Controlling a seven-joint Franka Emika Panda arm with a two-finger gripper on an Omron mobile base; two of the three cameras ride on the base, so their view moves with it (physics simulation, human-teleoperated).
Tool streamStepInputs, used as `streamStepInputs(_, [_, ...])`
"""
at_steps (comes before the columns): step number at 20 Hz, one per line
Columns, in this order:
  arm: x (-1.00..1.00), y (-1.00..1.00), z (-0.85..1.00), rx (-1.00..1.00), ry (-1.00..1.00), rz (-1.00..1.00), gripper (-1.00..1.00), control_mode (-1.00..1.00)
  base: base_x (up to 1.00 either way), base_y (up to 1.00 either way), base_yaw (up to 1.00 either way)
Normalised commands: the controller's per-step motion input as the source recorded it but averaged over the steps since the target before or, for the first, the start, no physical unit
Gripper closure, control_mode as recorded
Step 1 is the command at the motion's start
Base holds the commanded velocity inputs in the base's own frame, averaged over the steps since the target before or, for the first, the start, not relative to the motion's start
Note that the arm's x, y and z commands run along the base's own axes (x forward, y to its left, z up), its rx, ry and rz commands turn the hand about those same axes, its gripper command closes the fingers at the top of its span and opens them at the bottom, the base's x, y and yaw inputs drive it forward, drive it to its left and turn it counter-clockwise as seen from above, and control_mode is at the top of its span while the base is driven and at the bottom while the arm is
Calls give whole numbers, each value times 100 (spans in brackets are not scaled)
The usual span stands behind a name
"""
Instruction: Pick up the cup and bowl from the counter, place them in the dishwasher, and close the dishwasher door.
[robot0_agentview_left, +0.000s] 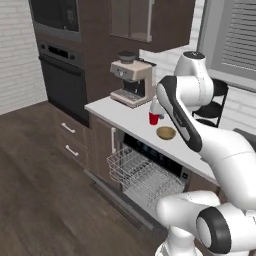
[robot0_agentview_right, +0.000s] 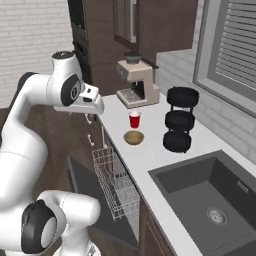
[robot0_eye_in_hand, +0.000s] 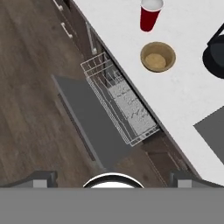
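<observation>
The red cup (robot0_agentview_right: 134, 120) stands upright on the light counter (robot0_agentview_right: 155, 150), and the tan bowl (robot0_agentview_right: 133, 137) sits just in front of it, apart from it. From the left the cup (robot0_agentview_left: 154, 118) and bowl (robot0_agentview_left: 166, 133) show beside my forearm. The hand view looks down on the cup (robot0_eye_in_hand: 148, 17) and the bowl (robot0_eye_in_hand: 158, 57). Below the counter the dishwasher door (robot0_eye_in_hand: 87, 118) lies folded down flat, with the white wire rack (robot0_eye_in_hand: 118, 103) pulled out over it. My gripper (robot0_agentview_right: 97, 111) hangs high, off the counter's front edge, left of the cup. Its tips (robot0_eye_in_hand: 113, 178) stand wide apart and hold nothing.
A beige coffee machine (robot0_agentview_right: 136, 82) stands at the counter's far end. A black three-tier stand (robot0_agentview_right: 180, 120) is right of the bowl, and a dark sink (robot0_agentview_right: 210, 200) lies nearer. The black wall oven (robot0_agentview_left: 62, 75) and brown drawers (robot0_agentview_left: 70, 140) are left of the dishwasher, above wood floor (robot0_agentview_left: 40, 200).
</observation>
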Motion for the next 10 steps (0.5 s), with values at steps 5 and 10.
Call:
streamStepInputs(5, [0, 0, 0, 0, 0, 0, -100, 100, 9, -47, 13])
streamStepInputs(10, [0, 0, 0, 0, 0, 0, -100, 100, 14, -54, 15])
